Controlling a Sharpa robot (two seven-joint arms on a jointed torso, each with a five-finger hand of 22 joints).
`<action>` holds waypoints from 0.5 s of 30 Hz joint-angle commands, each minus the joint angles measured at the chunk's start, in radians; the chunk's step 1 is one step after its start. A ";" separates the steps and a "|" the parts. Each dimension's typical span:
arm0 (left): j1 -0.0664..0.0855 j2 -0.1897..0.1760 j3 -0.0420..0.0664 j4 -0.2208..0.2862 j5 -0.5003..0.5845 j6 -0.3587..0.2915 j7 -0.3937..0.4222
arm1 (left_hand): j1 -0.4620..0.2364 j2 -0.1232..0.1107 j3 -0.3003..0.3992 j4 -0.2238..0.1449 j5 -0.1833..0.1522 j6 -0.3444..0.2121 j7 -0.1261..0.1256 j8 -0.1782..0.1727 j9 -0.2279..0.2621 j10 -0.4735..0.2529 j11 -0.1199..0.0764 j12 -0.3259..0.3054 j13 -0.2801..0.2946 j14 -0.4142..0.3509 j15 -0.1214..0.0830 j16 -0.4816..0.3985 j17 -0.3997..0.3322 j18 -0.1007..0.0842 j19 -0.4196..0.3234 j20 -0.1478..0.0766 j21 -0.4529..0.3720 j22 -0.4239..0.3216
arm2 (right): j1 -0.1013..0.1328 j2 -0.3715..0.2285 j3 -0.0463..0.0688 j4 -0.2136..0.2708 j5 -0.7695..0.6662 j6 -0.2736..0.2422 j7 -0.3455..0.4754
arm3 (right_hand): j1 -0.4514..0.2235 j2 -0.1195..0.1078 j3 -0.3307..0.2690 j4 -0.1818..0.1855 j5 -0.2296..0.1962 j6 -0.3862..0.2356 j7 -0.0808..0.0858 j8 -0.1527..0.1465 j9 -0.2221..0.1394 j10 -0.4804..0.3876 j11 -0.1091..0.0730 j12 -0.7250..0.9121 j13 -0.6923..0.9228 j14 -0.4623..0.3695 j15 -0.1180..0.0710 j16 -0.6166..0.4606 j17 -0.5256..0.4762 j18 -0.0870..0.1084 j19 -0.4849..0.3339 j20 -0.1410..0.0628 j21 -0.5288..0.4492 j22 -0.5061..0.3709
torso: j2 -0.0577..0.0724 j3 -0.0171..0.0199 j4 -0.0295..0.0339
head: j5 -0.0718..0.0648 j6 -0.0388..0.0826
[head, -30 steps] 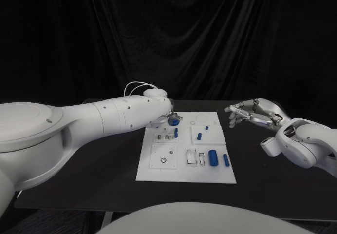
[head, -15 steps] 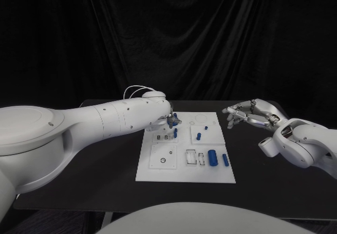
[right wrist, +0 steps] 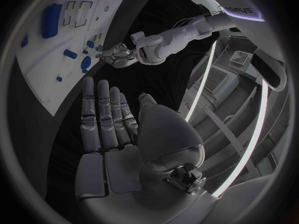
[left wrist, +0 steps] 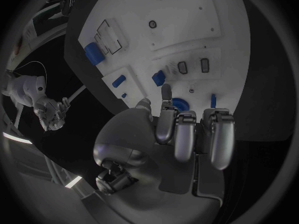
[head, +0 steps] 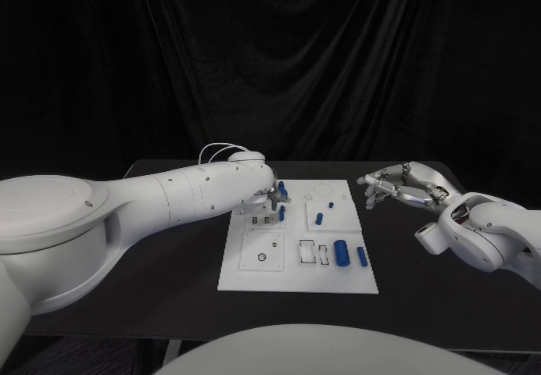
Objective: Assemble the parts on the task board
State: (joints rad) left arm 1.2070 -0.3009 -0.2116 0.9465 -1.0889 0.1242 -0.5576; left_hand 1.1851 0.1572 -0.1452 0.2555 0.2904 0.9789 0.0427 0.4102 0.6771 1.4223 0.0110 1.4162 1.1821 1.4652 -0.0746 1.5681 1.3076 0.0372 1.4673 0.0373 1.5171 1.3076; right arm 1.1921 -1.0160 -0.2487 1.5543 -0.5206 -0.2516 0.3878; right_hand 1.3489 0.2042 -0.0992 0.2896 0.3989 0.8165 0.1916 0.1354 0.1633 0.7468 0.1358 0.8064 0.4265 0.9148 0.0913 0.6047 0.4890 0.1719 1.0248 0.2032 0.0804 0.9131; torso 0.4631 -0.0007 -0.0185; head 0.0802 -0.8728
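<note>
Two hands in play. Left hand (head: 274, 193) is over the far-left part of the white task board (head: 295, 277), fingers (left wrist: 187, 134) curled in close together. Left wrist view shows a round blue part (left wrist: 180, 104) right at the fingertips, but I can't tell whether the hand grips it or just hovers above it. A thin blue pin (left wrist: 213, 100) sits just beside that round part.

Right hand (head: 406, 186) is off the board's right side, above the black table (head: 169, 258), well apart from the parts. Its fingers (right wrist: 99, 114) are stretched out and apart, palm bare, holding nothing.

Board lies mid-table. Parts on it, head view:
- big blue cylinder (head: 342, 253) near-right, lying flat
- slimmer blue cylinder (head: 363, 256) just to its right
- small blue piece (head: 319, 219) further back, mid-right
- tiny blue piece (head: 331, 206) just beyond that
- short blue peg (head: 282, 212) near the left hand, on the near side of it

Near-left of the board has a square w/ a small ring (head: 263, 255); mid-near has rectangular slots (head: 306, 251). Far-right corner carries a faint circle outline (head: 324, 190).
</note>
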 commanded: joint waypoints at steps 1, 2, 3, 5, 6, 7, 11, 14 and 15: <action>-0.004 0.004 0.001 -0.002 0.010 0.003 0.024 | 0.009 -0.002 0.006 0.000 0.006 -0.009 -0.002 -0.005 0.002 0.148 -0.043 0.155 0.389 0.106 -0.006 0.003 0.263 -0.004 0.003 -0.005 -0.004 0.133 | -0.003 0.000 0.001 0.000 -0.006 -0.002 -0.012 | 0.011 -0.003 -0.004 0.000 0.006 0.004 -0.001 0.005 -0.002 0.007 0.000 0.004 -0.002 0.008 0.003 0.005 -0.001 0.011 0.006 0.000 0.003 -0.001 | 0.000 0.0005 -0.0005 | 0.000 0.000; -0.006 0.005 0.001 -0.003 0.010 0.003 0.025 | 0.009 -0.002 0.007 0.000 0.006 -0.009 -0.002 -0.005 0.002 0.148 -0.043 0.155 0.389 0.106 -0.006 0.003 0.263 -0.004 0.003 -0.005 -0.003 0.134 | -0.003 0.000 0.001 0.000 -0.006 -0.002 -0.012 | 0.011 -0.003 -0.004 0.000 0.006 0.004 -0.001 0.005 -0.002 0.007 0.000 0.004 -0.002 0.008 0.003 0.005 -0.001 0.011 0.006 0.000 0.003 -0.001 | 0.000 0.0005 -0.0004 | 0.000 0.000; -0.008 0.005 0.001 -0.004 0.010 0.003 0.027 | 0.009 -0.002 0.007 0.000 0.006 -0.009 -0.002 -0.005 0.002 0.148 -0.043 0.155 0.389 0.106 -0.006 0.003 0.263 -0.004 0.003 -0.005 -0.003 0.134 | -0.003 0.000 0.001 0.000 -0.006 -0.002 -0.012 | 0.011 -0.003 -0.004 0.000 0.006 0.004 -0.001 0.005 -0.002 0.007 0.000 0.004 -0.002 0.008 0.003 0.005 -0.001 0.011 0.006 0.000 0.003 -0.001 | 0.000 0.0005 -0.0002 | 0.001 0.000; -0.011 0.006 0.001 -0.005 0.010 0.003 0.029 | 0.010 -0.001 0.007 0.000 0.007 -0.008 -0.002 -0.005 0.003 0.148 -0.042 0.155 0.389 0.106 -0.005 0.003 0.263 -0.004 0.002 -0.005 -0.004 0.132 | -0.003 0.001 0.001 -0.001 -0.006 -0.001 -0.012 | 0.011 -0.003 -0.004 0.000 0.006 0.004 -0.001 0.005 -0.002 0.007 0.000 0.004 -0.002 0.008 0.003 0.005 -0.001 0.011 0.006 0.000 0.003 -0.001 | 0.000 0.0005 -0.0001 | 0.001 0.000; -0.012 0.007 0.001 -0.005 0.010 0.003 0.029 | 0.010 -0.001 0.007 0.000 0.007 -0.008 -0.002 -0.005 0.003 0.148 -0.042 0.155 0.389 0.106 -0.005 0.003 0.263 -0.004 0.002 -0.005 -0.004 0.132 | -0.003 0.001 0.001 -0.001 -0.006 -0.001 -0.013 | 0.012 -0.003 -0.004 0.000 0.007 0.004 -0.001 0.005 -0.002 0.007 0.000 0.004 -0.002 0.008 0.003 0.006 -0.001 0.011 0.007 0.000 0.003 -0.001 | 0.000 0.0005 -0.0002 | 0.001 0.000; -0.013 0.007 0.001 -0.006 0.010 0.003 0.029 | 0.010 -0.001 0.008 0.000 0.007 -0.008 -0.002 -0.005 0.004 0.148 -0.042 0.155 0.389 0.106 -0.005 0.003 0.263 -0.004 0.002 -0.005 -0.004 0.132 | -0.003 0.001 0.001 0.000 -0.006 -0.001 -0.013 | 0.012 -0.003 -0.004 0.000 0.007 0.004 -0.001 0.005 -0.002 0.007 0.000 0.004 -0.002 0.008 0.003 0.006 -0.001 0.011 0.007 0.000 0.003 -0.001 | 0.000 0.0005 -0.0002 | 0.001 0.000; -0.016 0.009 0.001 -0.011 0.010 0.002 0.031 | 0.014 -0.001 0.013 -0.003 0.008 -0.010 -0.002 -0.007 0.009 0.148 -0.042 0.155 0.389 0.106 -0.005 0.003 0.263 -0.002 -0.002 -0.004 -0.007 0.127 | -0.004 0.001 0.001 -0.001 -0.006 0.000 -0.014 | 0.012 -0.003 -0.004 0.000 0.007 0.004 -0.001 0.005 -0.002 0.007 0.000 0.004 -0.002 0.008 0.003 0.006 -0.001 0.011 0.007 0.000 0.003 -0.001 | 0.000 0.0006 -0.0001 | -0.001 0.000; -0.018 0.010 0.001 -0.015 0.010 0.002 0.032 | 0.017 -0.001 0.016 -0.004 0.009 -0.013 -0.001 -0.011 0.012 0.148 -0.041 0.155 0.389 0.106 -0.004 0.003 0.263 -0.002 -0.005 -0.003 -0.009 0.125 | -0.004 0.001 0.001 -0.001 -0.006 0.000 -0.015 | 0.012 -0.003 -0.004 0.000 0.007 0.004 -0.001 0.005 -0.002 0.007 0.000 0.004 -0.002 0.008 0.003 0.006 -0.001 0.011 0.007 0.000 0.003 -0.001 | 0.000 0.0005 -0.0001 | -0.002 0.000; -0.019 0.011 0.001 -0.016 0.010 0.002 0.032 | 0.017 -0.001 0.018 -0.005 0.010 -0.015 0.000 -0.012 0.013 0.148 -0.041 0.155 0.389 0.106 -0.004 0.003 0.263 -0.001 -0.006 -0.003 -0.010 0.123 | -0.004 0.001 0.001 -0.001 -0.006 0.000 -0.015 | 0.012 -0.003 -0.004 0.000 0.007 0.004 -0.001 0.005 -0.002 0.007 0.000 0.004 -0.002 0.008 0.003 0.006 -0.001 0.011 0.007 0.000 0.003 -0.001 | -0.001 0.0004 -0.0002 | -0.002 0.000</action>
State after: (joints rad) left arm 1.1897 -0.2934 -0.2114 0.9313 -1.0864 0.1241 -0.5452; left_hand 1.1914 0.1545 -0.1330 0.2509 0.2945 0.9715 0.0429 0.4025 0.6886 1.4169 0.0133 1.4170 1.1822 1.4638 -0.0727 1.5681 1.3075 0.0372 1.4673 0.0373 1.5123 1.3075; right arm 1.1909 -1.0152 -0.2487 1.5536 -0.5221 -0.2512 0.3854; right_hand 1.3532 0.1998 -0.0991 0.2896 0.4023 0.8165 0.1916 0.1354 0.1626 0.7468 0.1358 0.8064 0.4255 0.9148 0.0913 0.6047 0.4889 0.1719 1.0259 0.2020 0.0803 0.9131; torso 0.4629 -0.0002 -0.0187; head 0.0786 -0.8728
